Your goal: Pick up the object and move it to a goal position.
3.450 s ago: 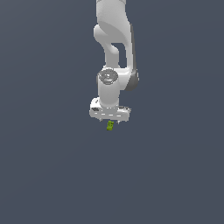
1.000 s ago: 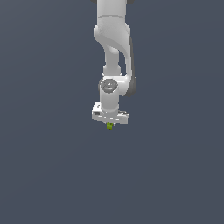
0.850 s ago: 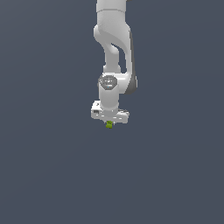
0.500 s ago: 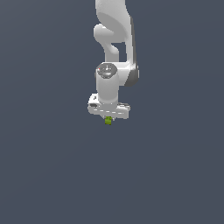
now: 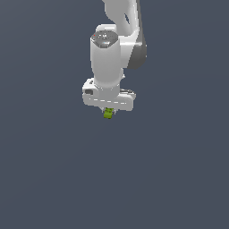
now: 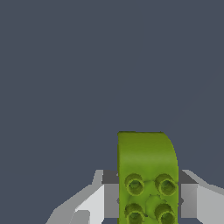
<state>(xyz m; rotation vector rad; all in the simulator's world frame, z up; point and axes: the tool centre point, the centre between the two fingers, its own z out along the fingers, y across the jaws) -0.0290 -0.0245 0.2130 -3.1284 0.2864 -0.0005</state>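
The object (image 5: 108,114) is a tiny lime-green blocky piece that pokes out just under the white gripper (image 5: 108,112) in the exterior view. The gripper is shut on it and holds it in the air below the white arm (image 5: 107,62). In the wrist view the object (image 6: 146,175) fills the space between the two grey-white fingers (image 6: 94,201), with several darker round bumps on its face. The fingers press on both of its sides. The fingertips are mostly hidden in the exterior view.
A plain dark grey background (image 5: 44,170) fills both views. No goal marker, table edge or other object shows.
The arm has carried the held object up and slightly toward the exterior view's left. The wrist now tilts more toward the camera. The grip has not changed.
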